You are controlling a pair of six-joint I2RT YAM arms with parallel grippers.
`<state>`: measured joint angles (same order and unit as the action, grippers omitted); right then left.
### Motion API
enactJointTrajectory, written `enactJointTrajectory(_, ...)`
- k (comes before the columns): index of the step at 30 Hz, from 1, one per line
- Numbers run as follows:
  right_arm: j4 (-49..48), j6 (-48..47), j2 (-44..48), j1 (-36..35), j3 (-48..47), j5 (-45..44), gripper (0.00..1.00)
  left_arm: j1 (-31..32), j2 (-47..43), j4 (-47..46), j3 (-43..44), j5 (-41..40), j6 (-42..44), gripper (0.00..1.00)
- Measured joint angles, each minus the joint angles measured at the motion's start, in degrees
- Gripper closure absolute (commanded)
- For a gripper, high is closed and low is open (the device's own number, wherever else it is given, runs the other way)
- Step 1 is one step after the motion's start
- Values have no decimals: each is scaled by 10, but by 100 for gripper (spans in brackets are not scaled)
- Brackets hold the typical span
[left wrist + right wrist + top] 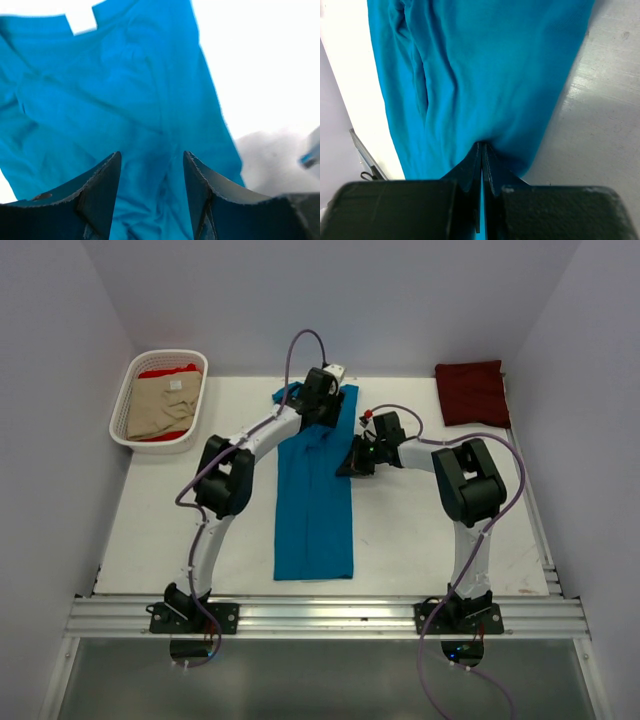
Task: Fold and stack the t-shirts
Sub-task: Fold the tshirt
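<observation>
Your teal shirt (315, 520) lies lengthwise down the middle of the table (450, 530), narrowed to a long strip, with its far end bunched under the left arm.

Your right gripper (482, 147) is clenched on the shirt's right edge, about a third of the way down from the far end. The wrist view shows cloth pinched between the closed jaws.

Your left gripper (152, 160) sits over the far end with its fingers (100, 190) apart. Teal cloth shows in the gap below them, and nothing looks pinched there.

The step looks like a crosswise fold of the strip, and it likely needs both hands on cloth before you lift.
- Lower the left gripper onto the left edge, level with the right one, and close on every layer, not just the top one.
- Lift only enough to clear the table.
- Carry both hands toward yourself together so the fold line stays square.
- Watch the creases running down the middle; some outward tension between the hands should flatten them.
- If one hand leads, the strip will probably skew.

The folded maroon shirt (470, 392) waits at the far right corner, which looks like the spot for the stack. The beige shirt (160, 408) and red shirt (168, 370) are in the basket (125, 400) at the far left.
</observation>
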<state>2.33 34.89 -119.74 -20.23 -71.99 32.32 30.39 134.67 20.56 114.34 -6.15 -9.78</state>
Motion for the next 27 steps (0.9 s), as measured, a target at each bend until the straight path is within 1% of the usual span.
enactJointTrajectory(3,0,0,-1,0,-1,0,100,0,6,1,30,20,11,44)
enactJointTrajectory(8,2,0,-3,0,-4,2,100,0,19,2,43,40,27,44)
enactJointTrajectory(15,2,0,-4,0,-5,3,100,0,61,25,45,49,35,46)
enactJointTrajectory(21,1,0,-5,0,-5,5,100,0,69,30,45,49,35,48)
enactJointTrajectory(22,1,0,-5,0,-5,5,100,0,69,30,45,48,35,49)
enactJointTrajectory(24,1,0,-5,0,-5,5,100,0,69,30,45,46,34,57)
enactJointTrajectory(25,1,0,-5,0,-5,5,100,0,69,30,45,43,34,65)
enactJointTrajectory(27,1,0,-5,0,-5,5,100,0,69,28,44,38,34,73)
